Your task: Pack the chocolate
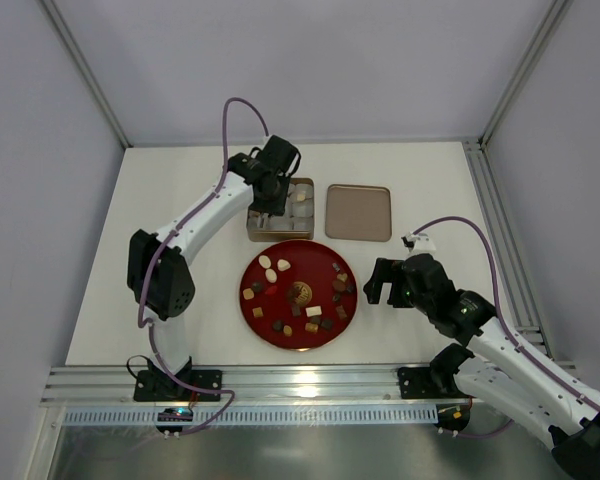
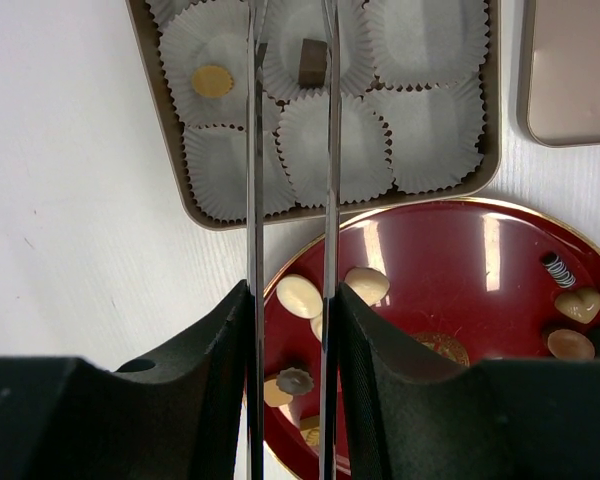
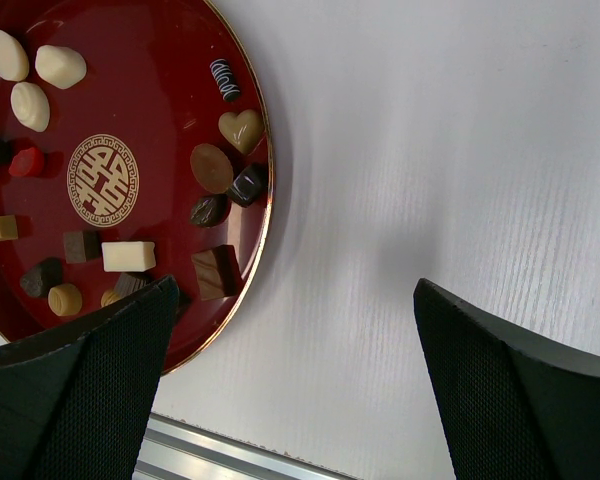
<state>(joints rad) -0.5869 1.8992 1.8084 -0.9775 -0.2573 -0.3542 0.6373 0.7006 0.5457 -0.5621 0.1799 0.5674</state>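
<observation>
A white table (image 1: 180,300) fills the floor of a pale grey walled booth, with an aluminium rail (image 1: 310,385) along its lower edge in the top view. At the centre sits a round red plate (image 1: 325,335), and most of the chocolate (image 3: 130,256) lies loose on it in brown, tan and cream pieces. Above the plate stand an open tin (image 2: 170,120) lined with white paper cups (image 2: 430,140) and, to its right, the tan lid (image 1: 359,212). The left gripper (image 1: 268,208) hangs over the tin with its long thin blades parallel and a narrow gap between them. A dark square piece (image 2: 312,62) sits in a cup inside that gap, close against the right-hand blade and clear of the other, so nothing is pinched. A tan round piece (image 2: 212,80) lies in the cup to the left. The right gripper (image 1: 380,283) is spread wide and empty above bare table just right of the plate. The blade tips run off the upper edge of the left wrist view, the gripper body covers the plate's lower part there, and from above the arm hides half the tin
</observation>
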